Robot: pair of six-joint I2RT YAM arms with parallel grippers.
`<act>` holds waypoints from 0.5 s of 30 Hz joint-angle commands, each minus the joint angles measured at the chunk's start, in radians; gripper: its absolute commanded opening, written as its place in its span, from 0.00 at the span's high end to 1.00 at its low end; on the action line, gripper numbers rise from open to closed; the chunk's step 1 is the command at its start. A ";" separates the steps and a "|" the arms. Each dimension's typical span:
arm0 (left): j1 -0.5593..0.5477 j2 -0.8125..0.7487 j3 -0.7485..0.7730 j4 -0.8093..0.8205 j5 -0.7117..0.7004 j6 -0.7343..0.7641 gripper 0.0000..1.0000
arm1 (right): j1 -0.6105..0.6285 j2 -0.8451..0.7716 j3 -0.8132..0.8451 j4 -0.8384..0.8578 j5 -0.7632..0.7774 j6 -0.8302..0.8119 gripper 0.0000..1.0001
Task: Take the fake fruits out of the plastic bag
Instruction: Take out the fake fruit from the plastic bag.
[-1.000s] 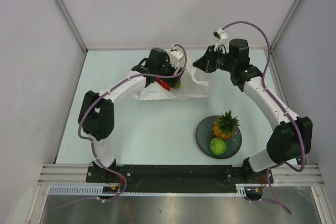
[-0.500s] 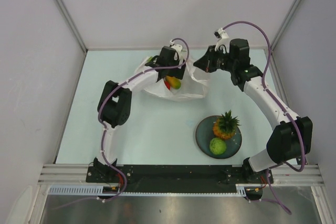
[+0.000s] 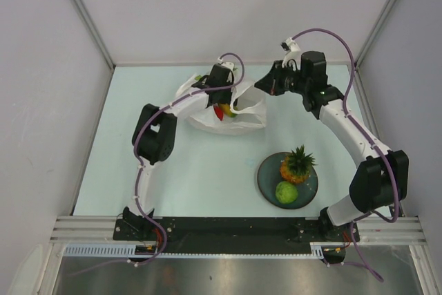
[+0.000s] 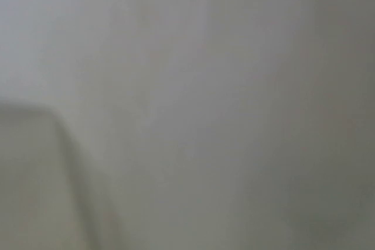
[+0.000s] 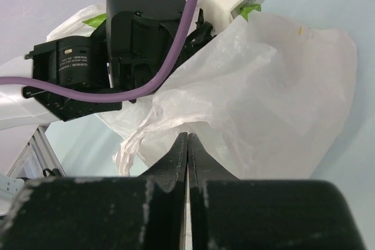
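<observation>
On the pale table [image 3: 173,170], the plastic bag [image 3: 238,121] lies at the far side, left of centre, with both arms meeting over its mouth. The right gripper [image 5: 187,139] comes in from the right with its jaws pressed flat together, shut on nothing, with the film hanging free below its tips. The left gripper [image 3: 221,91] is plunged into the bag from the far-left side. Its fingers are hidden by the plastic and its own camera shows only a white blur, so although it stands wide open, whether it has anything cannot be told.

Well apart, near and to the right, the dark plate [image 3: 264,177] serves as the drop-off. It carries the pineapple [image 3: 295,164] with the green round fruit [image 3: 286,191] touching its near side. A red piece [image 3: 219,111] and a yellow-orange piece [image 3: 228,110] show inside the bag just below the left gripper, likely next to come out.
</observation>
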 commanded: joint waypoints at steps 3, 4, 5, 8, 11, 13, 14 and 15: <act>-0.006 0.020 0.023 0.023 0.024 0.014 0.16 | -0.009 0.016 0.027 0.048 -0.014 0.016 1.00; -0.006 0.026 0.015 0.022 0.020 0.017 0.16 | -0.010 0.019 0.027 0.049 -0.014 0.018 1.00; -0.008 0.028 0.009 0.023 0.024 0.018 0.17 | -0.012 0.021 0.029 0.052 -0.014 0.018 1.00; -0.008 0.022 -0.020 0.020 0.070 0.021 0.24 | -0.020 0.021 0.029 0.059 -0.009 0.022 1.00; -0.008 0.008 -0.049 0.040 0.117 0.030 0.37 | -0.032 0.018 0.027 0.055 -0.003 0.015 1.00; -0.008 -0.004 -0.060 0.058 0.163 0.033 0.44 | -0.040 0.015 0.027 0.046 0.002 0.003 1.00; -0.006 -0.020 -0.059 0.066 0.179 0.043 0.51 | -0.046 0.012 0.027 0.042 0.003 0.001 1.00; -0.008 -0.027 -0.057 0.074 0.200 0.050 0.54 | -0.050 0.010 0.026 0.040 0.006 -0.001 1.00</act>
